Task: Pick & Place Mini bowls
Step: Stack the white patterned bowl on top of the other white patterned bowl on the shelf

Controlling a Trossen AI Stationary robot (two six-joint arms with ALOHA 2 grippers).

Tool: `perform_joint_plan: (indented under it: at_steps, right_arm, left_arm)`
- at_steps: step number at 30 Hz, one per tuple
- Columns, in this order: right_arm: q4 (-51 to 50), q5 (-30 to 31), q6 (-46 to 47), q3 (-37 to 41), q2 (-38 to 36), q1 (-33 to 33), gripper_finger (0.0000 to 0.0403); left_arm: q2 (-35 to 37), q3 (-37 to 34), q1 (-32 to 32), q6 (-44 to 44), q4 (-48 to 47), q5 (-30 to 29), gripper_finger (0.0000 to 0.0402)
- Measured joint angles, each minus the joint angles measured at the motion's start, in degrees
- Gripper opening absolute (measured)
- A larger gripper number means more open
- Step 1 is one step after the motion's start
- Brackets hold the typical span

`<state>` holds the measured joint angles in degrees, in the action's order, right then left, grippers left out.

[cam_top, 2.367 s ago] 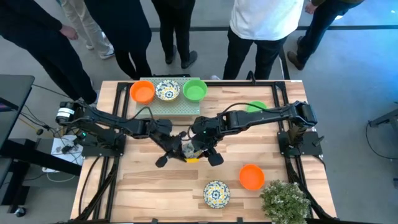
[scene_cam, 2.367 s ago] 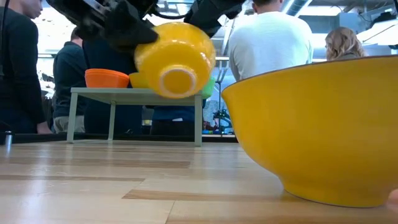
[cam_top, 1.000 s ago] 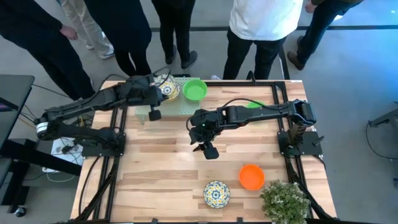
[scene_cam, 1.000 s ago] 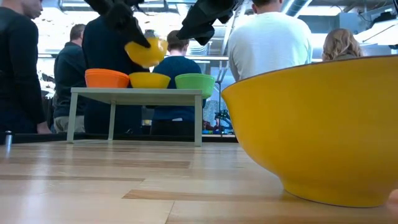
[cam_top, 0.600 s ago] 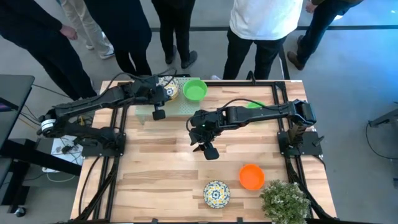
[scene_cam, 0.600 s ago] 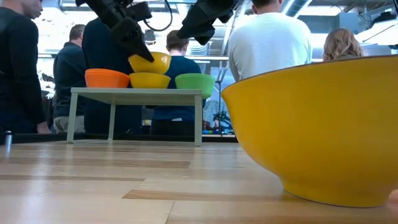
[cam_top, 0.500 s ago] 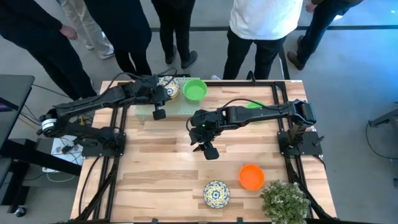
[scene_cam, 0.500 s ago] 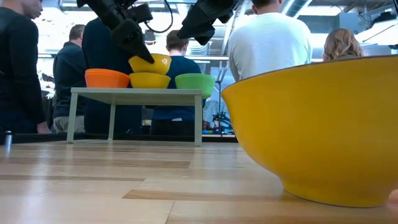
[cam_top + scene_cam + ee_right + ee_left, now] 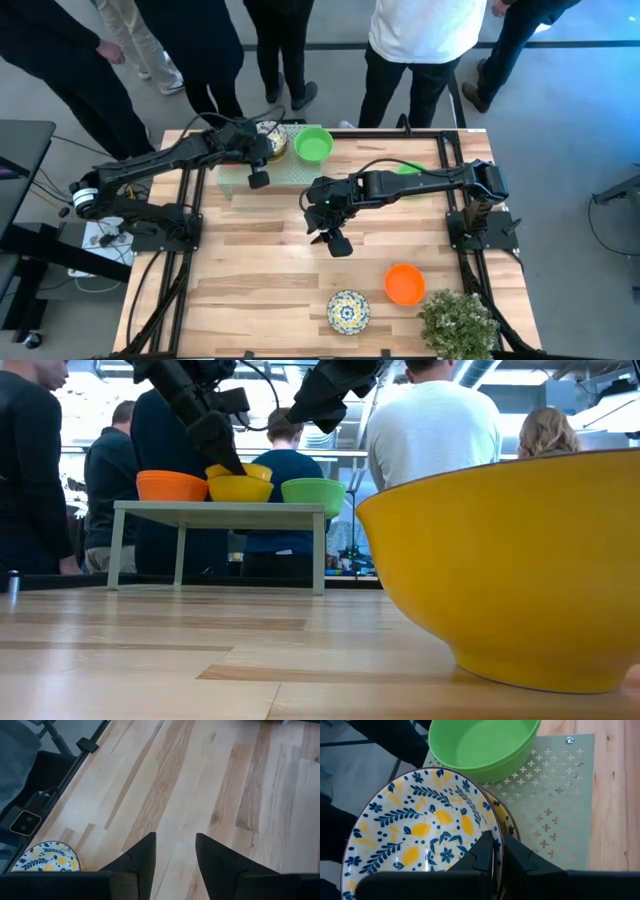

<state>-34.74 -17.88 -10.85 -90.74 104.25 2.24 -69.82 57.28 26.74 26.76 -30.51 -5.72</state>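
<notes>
Left gripper (image 9: 496, 851): at the table's far left, over the green perforated shelf (image 9: 555, 795), pinching the rim of a floral mini bowl (image 9: 417, 840) nested on another, beside the green bowl (image 9: 482, 742).
Right gripper (image 9: 175, 852): mid-table above bare wood, fingers spread, holding nothing.
Near right: an orange bowl (image 9: 404, 283) and a floral bowl (image 9: 348, 309) by the plant (image 9: 458, 322).

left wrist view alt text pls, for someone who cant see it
The left claw is shut on the rim of a white floral bowl, nested in another bowl whose edge shows beneath it. Both sit on a pale green perforated shelf, with a plain green bowl just beyond.
</notes>
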Motion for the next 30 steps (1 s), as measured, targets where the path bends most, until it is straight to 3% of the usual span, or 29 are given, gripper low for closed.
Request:
perform_joint_plan:
  at_steps: [9, 17, 30]
  right_arm:
    - [-0.07, -0.06, -0.02, 0.0, 0.0, 0.0, 0.0132]
    - [-0.11, -0.06, -0.13, 0.0, 0.0, 0.0, 0.0132]
    - [-0.13, -0.06, -0.13, 0.0, 0.0, 0.0, 0.0131]
  left_arm:
    - [0.0, 0.0, -0.02, -0.02, -0.17, 0.17, 0.0025]
    - [0.0, 0.0, -0.39, -0.08, -0.65, 4.79, 0.0029]
    - [0.02, 0.0, -0.39, -0.04, -0.21, 3.76, 0.0078]
